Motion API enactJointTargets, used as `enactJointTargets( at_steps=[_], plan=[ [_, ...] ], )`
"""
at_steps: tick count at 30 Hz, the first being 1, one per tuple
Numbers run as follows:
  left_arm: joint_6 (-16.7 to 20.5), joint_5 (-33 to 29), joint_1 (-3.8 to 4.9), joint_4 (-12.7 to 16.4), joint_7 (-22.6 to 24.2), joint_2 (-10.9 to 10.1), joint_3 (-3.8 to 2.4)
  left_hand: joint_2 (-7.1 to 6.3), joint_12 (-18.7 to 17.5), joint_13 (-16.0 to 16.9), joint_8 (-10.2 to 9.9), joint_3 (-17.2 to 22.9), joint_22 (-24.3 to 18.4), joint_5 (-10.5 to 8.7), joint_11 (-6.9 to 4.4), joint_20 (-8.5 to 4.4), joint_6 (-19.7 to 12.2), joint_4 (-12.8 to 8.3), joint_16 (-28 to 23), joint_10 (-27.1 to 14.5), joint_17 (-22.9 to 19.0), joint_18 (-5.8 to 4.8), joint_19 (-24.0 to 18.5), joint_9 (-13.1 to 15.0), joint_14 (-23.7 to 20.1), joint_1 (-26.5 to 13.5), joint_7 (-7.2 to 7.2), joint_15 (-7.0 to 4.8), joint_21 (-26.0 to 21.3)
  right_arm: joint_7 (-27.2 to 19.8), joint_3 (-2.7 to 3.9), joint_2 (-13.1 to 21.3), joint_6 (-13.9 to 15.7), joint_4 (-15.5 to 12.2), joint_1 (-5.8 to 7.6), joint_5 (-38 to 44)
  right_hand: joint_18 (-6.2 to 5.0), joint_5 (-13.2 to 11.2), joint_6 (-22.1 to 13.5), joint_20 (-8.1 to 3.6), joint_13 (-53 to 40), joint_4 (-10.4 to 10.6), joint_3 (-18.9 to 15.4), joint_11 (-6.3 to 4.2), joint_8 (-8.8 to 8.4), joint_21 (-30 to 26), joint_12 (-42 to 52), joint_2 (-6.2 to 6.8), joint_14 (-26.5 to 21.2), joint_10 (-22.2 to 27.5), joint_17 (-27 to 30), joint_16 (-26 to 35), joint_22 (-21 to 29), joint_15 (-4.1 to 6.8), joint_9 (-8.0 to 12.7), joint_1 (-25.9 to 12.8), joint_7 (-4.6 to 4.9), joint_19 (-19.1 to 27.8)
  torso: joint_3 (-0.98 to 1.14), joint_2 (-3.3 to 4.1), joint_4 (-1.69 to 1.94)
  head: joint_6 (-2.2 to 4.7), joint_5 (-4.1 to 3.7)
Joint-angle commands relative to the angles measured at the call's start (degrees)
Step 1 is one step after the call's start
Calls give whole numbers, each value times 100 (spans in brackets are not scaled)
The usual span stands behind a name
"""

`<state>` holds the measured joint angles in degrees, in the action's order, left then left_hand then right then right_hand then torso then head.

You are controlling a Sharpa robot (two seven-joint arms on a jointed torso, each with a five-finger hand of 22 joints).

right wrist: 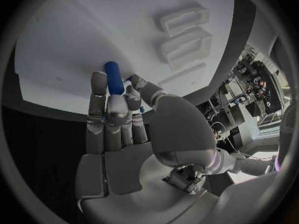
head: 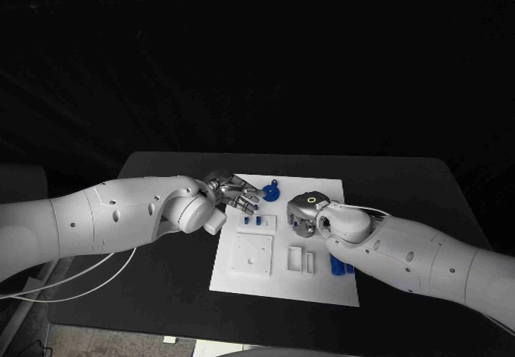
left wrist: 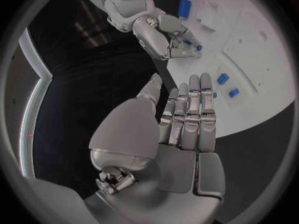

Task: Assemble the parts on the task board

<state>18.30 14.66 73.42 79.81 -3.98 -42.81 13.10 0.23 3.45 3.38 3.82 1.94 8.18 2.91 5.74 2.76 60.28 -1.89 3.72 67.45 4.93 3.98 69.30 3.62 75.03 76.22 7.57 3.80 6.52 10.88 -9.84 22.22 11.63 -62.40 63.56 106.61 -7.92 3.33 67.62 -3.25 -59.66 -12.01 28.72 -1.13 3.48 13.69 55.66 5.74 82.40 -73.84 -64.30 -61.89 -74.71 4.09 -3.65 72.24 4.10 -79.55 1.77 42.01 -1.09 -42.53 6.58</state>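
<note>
Head view: task board point(head: 281, 286) sits mid-table, both hands over its far half. Left hand point(head: 228, 190) is at the board's 11 o'clock corner, fingers extended toward a blue part with a loop top point(head: 271, 193) lying at about 12 o'clock on the board; touching or just short of it, can't tell from here. Right hand point(head: 304, 213) is over the board centre, toward 3 o'clock, knuckles up, fingers hidden under it in this view.

Left wrist view fills that in for the left hand point(left wrist: 187, 119): fingers straight and side by side, thumb apart, nothing in the palm, fingertips over the board edge. Two small blue blocks point(left wrist: 228, 85) lie on the board just past the fingertips. Same view catches the right hand point(left wrist: 163, 34) from the front, fingers curled down with a blue part tip point(left wrist: 198, 48) at its fingertips.

Right wrist view: right hand point(right wrist: 118, 119) has fingers bent onto a blue cylinder point(right wrist: 113, 77), thumb alongside; pinched or just pressed against the board, can't tell. White raised rectangular frames point(right wrist: 184, 35) are beyond it.

Head view also shows a blue piece point(head: 339, 266) at the board's 3 o'clock edge, partly under the right forearm.
</note>
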Motion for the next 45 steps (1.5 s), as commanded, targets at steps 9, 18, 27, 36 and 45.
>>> enactJointTargets(
  at_steps=[9,18,27,36,45],
  plan=[
    [-119,64,2,19,-12,4,-4,26,-9,-6,-14,-3,4,-14,21,15,-39,-14,-4,19,10,18,-28,0,18,-23,10,20,34,152,-5,-38,742,-22,-10,89,77,-45,-18,-32,36,155,42,-11,6,-96,-36,89,46,-59,-23,-13,53,8,9,-19,3,-84,-4,0,-3,4,3],
    [-139,72,2,20,-20,6,-4,26,-9,-6,-14,-3,4,-14,21,15,-39,-14,-4,19,10,18,-28,0,18,-23,10,20,34,260,-5,-72,789,7,-10,83,98,-58,10,-45,47,226,20,-12,10,-127,-72,113,43,-56,-23,12,67,14,7,-52,7,-95,-2,-1,-3,4,0],
    [-162,88,2,20,-36,1,-4,26,-9,-6,-14,-3,4,-14,21,15,-39,-14,-4,19,10,18,-28,0,18,-23,10,20,34,113,-2,39,735,-117,-6,-234,150,-52,-12,-61,39,317,-207,-6,9,-181,-89,185,45,-59,-35,24,117,8,7,-108,0,-116,-5,-3,-3,11,10],
    [-189,99,2,25,-47,-20,-4,34,-9,-6,-13,2,5,-14,19,16,-44,-13,-4,25,13,20,-31,1,15,-14,11,19,38,-202,7,170,64,-283,81,-412,154,-8,-51,-7,-6,416,-1240,2,7,-291,4,171,-10,-14,-18,20,243,-14,8,14,-39,-112,-6,0,-4,28,29],
    [-222,103,2,27,-57,-14,-4,44,-9,-6,-14,9,5,-14,17,15,-43,-15,-5,28,13,19,-33,0,14,-9,10,18,38,-218,9,130,-204,-144,129,-274,156,-53,21,-12,-239,454,-1363,-8,8,-287,313,159,-7,-82,-70,-68,234,-3,6,113,-61,-119,-4,3,5,28,44]
  ],
)
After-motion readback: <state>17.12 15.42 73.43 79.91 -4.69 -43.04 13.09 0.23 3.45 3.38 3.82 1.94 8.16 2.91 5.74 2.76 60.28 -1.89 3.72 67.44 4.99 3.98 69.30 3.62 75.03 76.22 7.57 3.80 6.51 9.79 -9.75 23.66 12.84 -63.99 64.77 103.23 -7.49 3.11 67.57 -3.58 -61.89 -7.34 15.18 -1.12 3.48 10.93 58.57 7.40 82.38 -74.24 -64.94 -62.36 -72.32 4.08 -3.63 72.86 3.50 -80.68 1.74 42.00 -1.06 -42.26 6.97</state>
